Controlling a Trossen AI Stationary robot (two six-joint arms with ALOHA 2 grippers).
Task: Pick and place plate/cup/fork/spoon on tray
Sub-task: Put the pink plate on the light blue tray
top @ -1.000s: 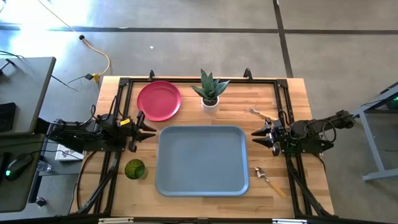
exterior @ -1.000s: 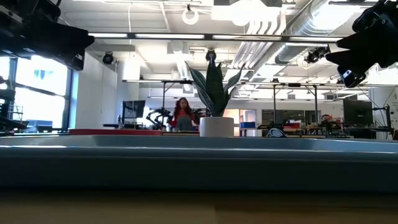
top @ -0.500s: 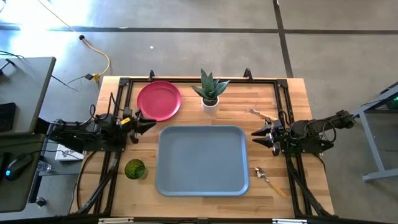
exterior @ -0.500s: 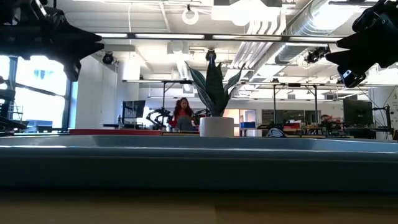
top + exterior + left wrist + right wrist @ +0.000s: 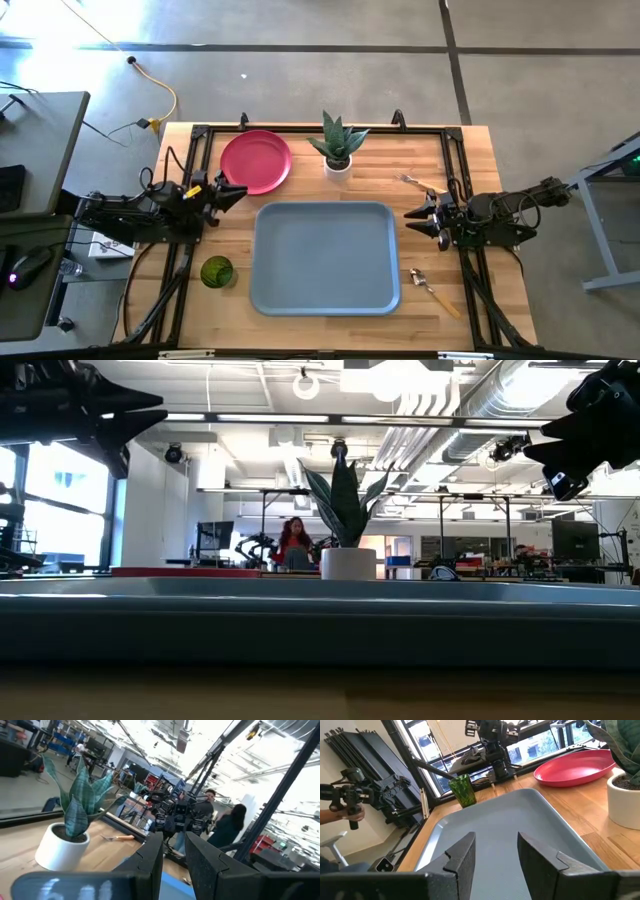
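High view shows the left pincer (image 5: 238, 192), parted and empty, beside the plate (image 5: 255, 161) behind the tray's (image 5: 322, 257) left corner, and the right pincer (image 5: 411, 220), parted and empty, by the tray's right rim.

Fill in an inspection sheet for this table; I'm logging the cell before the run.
Surface: wooden table, black frame rails at its edges.
Job's things: tray central, nothing in it; plate behind its left corner; cup left of it; fork and spoon on its right.
Clutter: potted plant beside the plate.
Grippers: left gripper open, near the plate; right gripper open, right of the tray.
Cables: yellow cable on the floor.
Surroundings: person far behind.
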